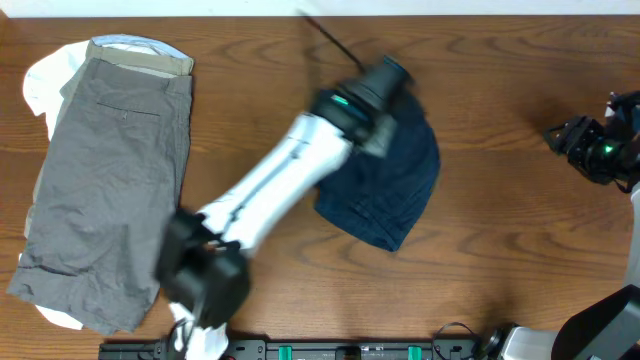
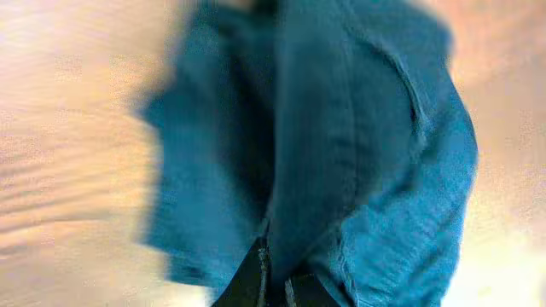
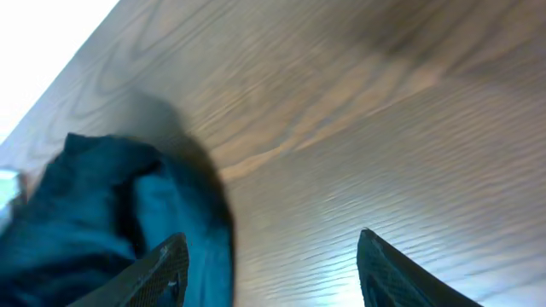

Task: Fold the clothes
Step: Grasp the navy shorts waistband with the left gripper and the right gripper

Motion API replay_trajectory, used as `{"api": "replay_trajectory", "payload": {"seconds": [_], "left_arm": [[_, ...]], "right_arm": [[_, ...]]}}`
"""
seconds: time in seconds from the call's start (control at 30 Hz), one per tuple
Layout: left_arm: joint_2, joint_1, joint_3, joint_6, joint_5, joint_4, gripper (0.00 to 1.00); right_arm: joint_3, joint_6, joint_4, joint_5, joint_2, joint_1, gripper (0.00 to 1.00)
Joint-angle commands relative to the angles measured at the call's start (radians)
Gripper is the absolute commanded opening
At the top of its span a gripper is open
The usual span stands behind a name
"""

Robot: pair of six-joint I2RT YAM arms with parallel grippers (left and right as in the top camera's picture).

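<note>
The clothes, a pair of dark navy-blue shorts [image 1: 395, 190], hang bunched from my left gripper above the wooden table, right of centre. My left gripper [image 1: 388, 78] reaches across to the shorts' far edge. In the left wrist view the left gripper [image 2: 275, 275] is shut on a fold of the blue fabric [image 2: 358, 153], which fills most of that blurred picture. My right gripper [image 1: 562, 135] hovers at the table's right side, apart from the shorts. In the right wrist view the right gripper [image 3: 273, 237] stands open over bare wood, with the shorts [image 3: 94, 213] off to its left.
A pair of grey shorts [image 1: 110, 190] lies flat at the left on a white garment [image 1: 45, 80], with a tan waistband [image 1: 140, 60] showing at the top. A black cable [image 1: 330, 40] runs behind the left gripper. Bare wood [image 1: 500, 200] separates the shorts from the right arm.
</note>
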Motion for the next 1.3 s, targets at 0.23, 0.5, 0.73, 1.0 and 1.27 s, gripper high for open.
{"api": "replay_trajectory", "payload": {"seconds": [0.23,0.5,0.73,1.0,1.27], "left_arm": [[-0.049,0.202,0.003,0.001,-0.011,0.012,0.06],[-0.049,0.222,0.003,0.001,-0.011,0.029,0.06],[-0.049,0.222,0.003,0.001,-0.011,0.031,0.06],[-0.049,0.222,0.003,0.002,-0.011,0.023,0.06],[-0.049,0.222,0.003,0.002,-0.011,0.019,0.06]], "right_arm": [[-0.006,0.043,-0.045,-0.084,0.003,0.325,0.60],[-0.117,0.248,0.080,0.239,0.009,0.719,0.53],[-0.219,0.383,0.263,0.476,0.081,0.993,0.47],[-0.219,0.413,0.308,0.619,0.256,1.093,0.47],[-0.213,0.419,0.322,0.688,0.293,1.089,0.53]]}}
